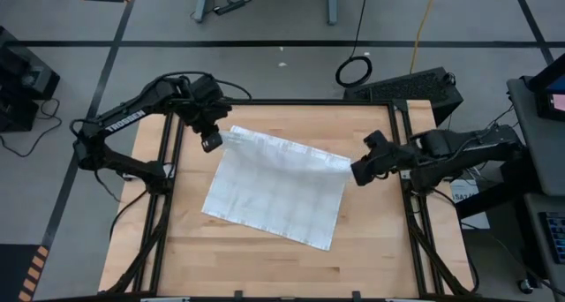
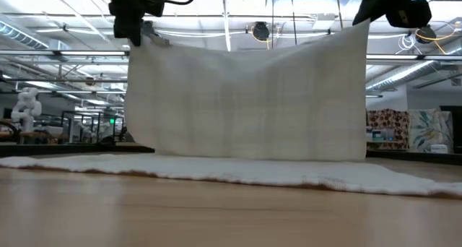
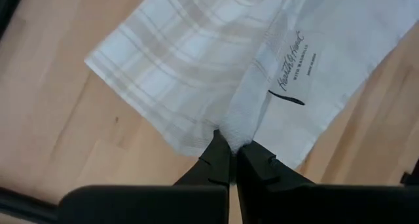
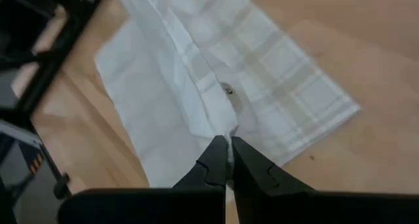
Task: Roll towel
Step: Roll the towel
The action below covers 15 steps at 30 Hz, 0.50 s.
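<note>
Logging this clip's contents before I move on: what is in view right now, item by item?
towel: one, white with faint grey check lines, far edge lifted by both grippers, the rest lying on the table
table: one, light wood, under the towel
left gripper: one, dark, shut on the towel's far left corner
right gripper: one, dark, shut on the towel's far right corner
</note>
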Tool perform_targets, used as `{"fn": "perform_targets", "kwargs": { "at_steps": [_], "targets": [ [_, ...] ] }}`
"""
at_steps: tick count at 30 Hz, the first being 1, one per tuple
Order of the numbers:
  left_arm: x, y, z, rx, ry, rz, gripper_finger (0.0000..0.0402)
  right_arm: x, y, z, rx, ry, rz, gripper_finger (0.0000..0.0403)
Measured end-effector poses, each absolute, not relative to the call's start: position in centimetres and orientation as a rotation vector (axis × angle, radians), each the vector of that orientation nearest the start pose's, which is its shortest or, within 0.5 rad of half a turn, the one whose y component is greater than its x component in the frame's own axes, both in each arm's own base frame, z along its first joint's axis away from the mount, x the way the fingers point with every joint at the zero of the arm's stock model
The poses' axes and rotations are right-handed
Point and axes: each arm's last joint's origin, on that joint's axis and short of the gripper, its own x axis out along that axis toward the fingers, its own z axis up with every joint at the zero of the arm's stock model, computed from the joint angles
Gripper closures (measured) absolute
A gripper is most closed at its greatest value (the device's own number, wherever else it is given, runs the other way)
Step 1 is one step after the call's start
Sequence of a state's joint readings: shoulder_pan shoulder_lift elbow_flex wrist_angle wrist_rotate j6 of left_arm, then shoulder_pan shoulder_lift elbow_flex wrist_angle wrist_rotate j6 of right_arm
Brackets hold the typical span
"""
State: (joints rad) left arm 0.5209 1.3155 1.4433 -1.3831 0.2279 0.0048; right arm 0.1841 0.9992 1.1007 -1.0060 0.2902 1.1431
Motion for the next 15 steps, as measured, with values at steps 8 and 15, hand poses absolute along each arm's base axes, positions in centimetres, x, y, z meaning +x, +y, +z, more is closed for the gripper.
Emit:
{"fn": "perform_targets", "kwargs": {
  "at_steps": [8,15],
  "targets": [
    [18.9,10.1,36.2,-0.447,1.15,0.251,0.0395,15.8,1.8,34.7,0.938,0.616,-0.558,0.0403],
    [17.9,9.5,37.0,-0.431,1.111,0.254,0.0395,15.0,1.5,35.6,0.993,0.521,-0.546,0.0403]
  ]
}}
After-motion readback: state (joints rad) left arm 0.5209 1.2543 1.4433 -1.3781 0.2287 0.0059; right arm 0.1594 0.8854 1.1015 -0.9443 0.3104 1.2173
